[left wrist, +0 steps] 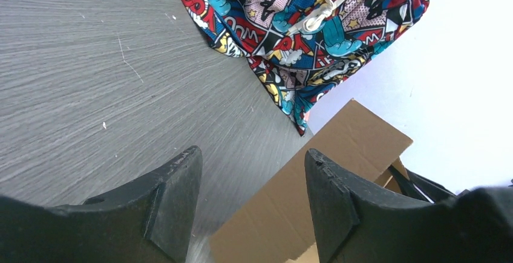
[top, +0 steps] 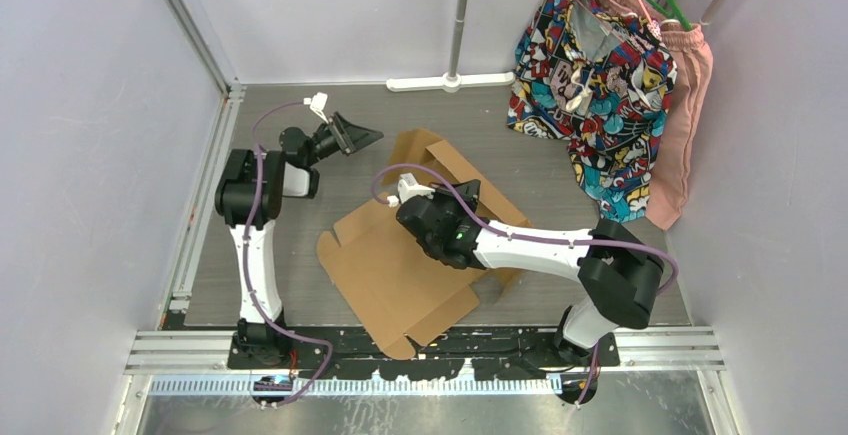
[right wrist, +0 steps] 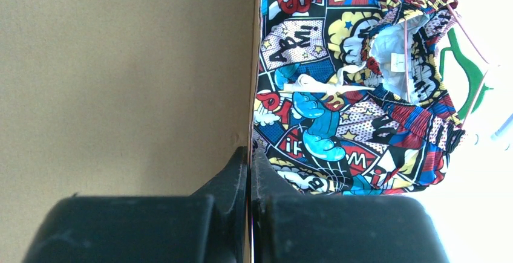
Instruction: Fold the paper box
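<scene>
The paper box (top: pixel 385 265) is a brown die-cut cardboard sheet lying in the middle of the table, with its far panel (top: pixel 430 155) raised. My right gripper (top: pixel 418 195) is shut on the edge of a cardboard panel (right wrist: pixel 121 75), which fills the left of the right wrist view. My left gripper (top: pixel 365 137) is open and empty, held above the table just left of the raised far panel. In the left wrist view that panel (left wrist: pixel 339 154) shows between and beyond the open fingertips (left wrist: pixel 184 172).
Comic-print shorts (top: pixel 590 75) and a pink garment (top: pixel 685 125) hang on hangers at the back right, reaching down to the table. A white pole base (top: pixel 450 81) stands at the back wall. Grey walls close in left and right.
</scene>
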Controlling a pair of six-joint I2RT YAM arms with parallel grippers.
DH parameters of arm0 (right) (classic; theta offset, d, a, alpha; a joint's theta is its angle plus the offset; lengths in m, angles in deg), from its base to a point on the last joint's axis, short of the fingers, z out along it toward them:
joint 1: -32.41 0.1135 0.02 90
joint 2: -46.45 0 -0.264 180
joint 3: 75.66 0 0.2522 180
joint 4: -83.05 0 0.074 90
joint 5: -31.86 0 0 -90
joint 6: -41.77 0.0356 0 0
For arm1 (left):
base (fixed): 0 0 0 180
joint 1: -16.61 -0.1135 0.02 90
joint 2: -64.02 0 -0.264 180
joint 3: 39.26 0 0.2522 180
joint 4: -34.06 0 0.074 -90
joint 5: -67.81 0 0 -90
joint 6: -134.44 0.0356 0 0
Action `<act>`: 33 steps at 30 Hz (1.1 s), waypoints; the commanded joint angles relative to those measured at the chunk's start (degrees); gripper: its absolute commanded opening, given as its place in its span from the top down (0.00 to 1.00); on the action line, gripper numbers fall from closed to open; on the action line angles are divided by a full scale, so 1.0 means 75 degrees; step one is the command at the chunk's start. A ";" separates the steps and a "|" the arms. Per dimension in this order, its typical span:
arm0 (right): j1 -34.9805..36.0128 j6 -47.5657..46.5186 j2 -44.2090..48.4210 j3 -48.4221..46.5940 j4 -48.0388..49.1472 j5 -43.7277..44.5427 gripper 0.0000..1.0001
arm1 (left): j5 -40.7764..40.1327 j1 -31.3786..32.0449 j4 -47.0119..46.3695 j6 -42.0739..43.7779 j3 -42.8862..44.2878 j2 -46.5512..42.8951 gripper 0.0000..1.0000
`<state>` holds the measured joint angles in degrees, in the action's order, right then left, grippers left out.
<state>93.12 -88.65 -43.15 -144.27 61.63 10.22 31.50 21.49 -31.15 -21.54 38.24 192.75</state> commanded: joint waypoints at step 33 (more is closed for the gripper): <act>0.0056 -0.0274 0.0249 -0.0081 0.0497 -0.0137 0.95 | 0.0481 0.1024 -0.0403 0.0282 0.0151 0.0363 0.43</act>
<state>93.12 -90.03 -43.15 -144.20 63.29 9.59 34.23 28.93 -31.18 -21.60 40.65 199.70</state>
